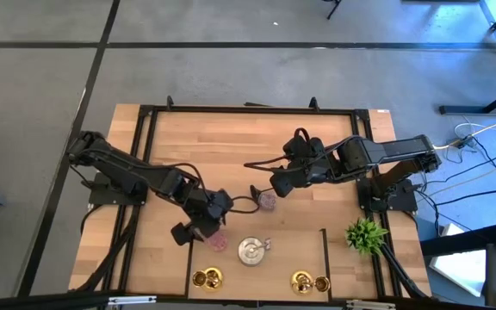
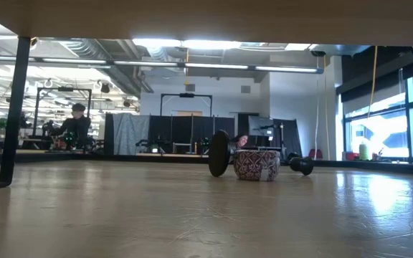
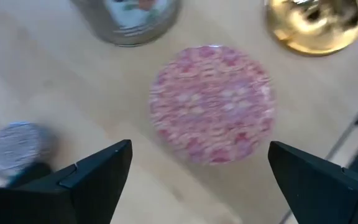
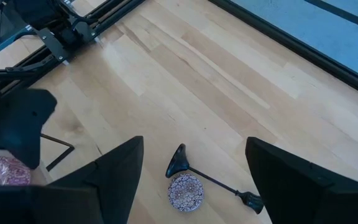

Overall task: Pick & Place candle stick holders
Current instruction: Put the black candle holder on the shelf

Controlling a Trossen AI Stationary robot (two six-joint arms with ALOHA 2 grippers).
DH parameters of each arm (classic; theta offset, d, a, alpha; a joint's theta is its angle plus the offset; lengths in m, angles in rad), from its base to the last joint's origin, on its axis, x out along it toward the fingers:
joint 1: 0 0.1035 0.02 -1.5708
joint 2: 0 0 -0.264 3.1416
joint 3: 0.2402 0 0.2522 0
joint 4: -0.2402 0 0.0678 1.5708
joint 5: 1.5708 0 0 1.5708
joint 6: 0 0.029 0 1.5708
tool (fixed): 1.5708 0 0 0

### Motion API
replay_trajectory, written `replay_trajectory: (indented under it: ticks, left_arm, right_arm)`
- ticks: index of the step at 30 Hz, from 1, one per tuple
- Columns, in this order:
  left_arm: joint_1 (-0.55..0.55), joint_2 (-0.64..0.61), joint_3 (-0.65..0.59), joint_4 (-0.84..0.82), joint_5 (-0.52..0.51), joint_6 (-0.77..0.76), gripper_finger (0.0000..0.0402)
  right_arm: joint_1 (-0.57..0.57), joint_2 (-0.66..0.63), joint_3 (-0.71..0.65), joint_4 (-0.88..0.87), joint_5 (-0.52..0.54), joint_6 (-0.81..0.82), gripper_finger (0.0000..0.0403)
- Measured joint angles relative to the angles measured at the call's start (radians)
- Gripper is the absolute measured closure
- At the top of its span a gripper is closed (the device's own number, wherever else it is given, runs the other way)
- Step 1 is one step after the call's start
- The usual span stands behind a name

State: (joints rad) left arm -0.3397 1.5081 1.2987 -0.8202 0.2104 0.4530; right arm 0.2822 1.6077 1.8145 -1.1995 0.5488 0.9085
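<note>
So the left gripper (image 3: 197,180) is hovering right over one pink glitter holder (image 3: 211,103), fingers spread wide with nothing in them; the holder sits dead centre between the two fingertips (image 3: 114,163), which is about as good a lineup as you get. I'd say the move is up and away to the back, leaving the holder on the table; it's a squat cylinder so it would grip fine if both pads landed level. Watch the neighbours: the silver holder (image 3: 129,22) and a gold holder (image 3: 312,25) sit just beyond the fingers. The right gripper (image 4: 191,177) waits open above the other pink holder (image 4: 186,192), with the black stemmed holder (image 4: 213,179) lying tipped beside it.
</note>
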Motion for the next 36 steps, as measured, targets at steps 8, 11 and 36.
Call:
replay_trajectory:
  ticks: [8, 11, 36]
  left_arm:
    - [0.010, -0.044, 0.000, 0.017, -0.264, 0.067, 0.0027]
    - [0.039, -0.056, 0.000, 0.039, -0.390, 0.007, 0.0027]
    - [0.462, 0.078, 0.000, 0.166, -0.012, -0.747, 0.0027]
  right_arm:
    - [0.000, 0.000, 0.000, 0.000, 0.001, -0.007, 0.0116]
    - [0.000, 0.000, 0.000, 0.000, 0.005, -0.008, 0.0116]
    - [-0.052, 0.000, 0.000, -0.150, 0.043, -0.230, 0.0116]
